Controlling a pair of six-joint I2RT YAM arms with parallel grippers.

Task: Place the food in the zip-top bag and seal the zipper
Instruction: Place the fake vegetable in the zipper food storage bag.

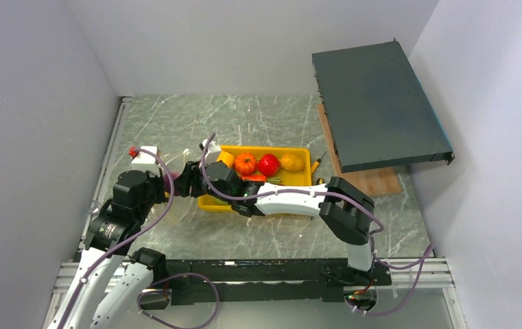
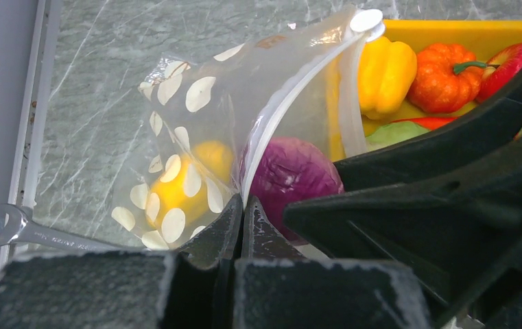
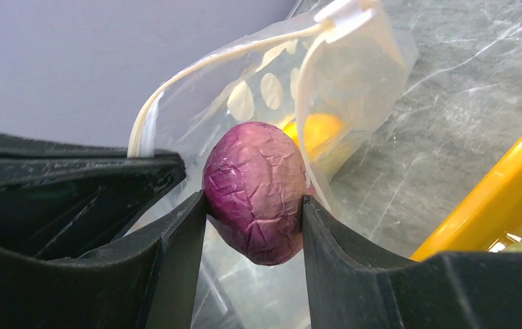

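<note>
Food goes into the bag piece by piece, and the piece in hand is the purple onion (image 3: 256,193). It is clamped between the two fingers (image 3: 182,253) of the right gripper (image 3: 254,205) and held at the open mouth of the zip-top bag (image 3: 354,82), just off the left end of the yellow tray (image 1: 299,179). The onion does not look fully inside yet.

The left gripper (image 2: 242,212) is clenched on the bag's lip, where the zipper (image 2: 292,96) runs down into its fingertips. This holds the mouth up and apart on the side away from the tray.

One yellow piece (image 2: 175,192) lies inside the bag, behind the white dots. In the tray are the yellow pepper (image 2: 385,72), the orange pumpkin (image 2: 443,75), the red tomato (image 2: 512,58) and the green cabbage (image 2: 395,133), and there may be more that the arms hide. My judgement is that the task is at an early stage, with one item bagged, one at the mouth, most of the food to move and the zipper unsealed.

The right arm reaches from its base across the near side of the tray, with its forearm lying low and nearly level and its wrist turned toward the bag. The left arm is folded short and ends beside the tray's left end, so the two grippers nearly meet there. A wrench (image 2: 18,229) lies on the table beyond the bag, farther from the tray.
</note>
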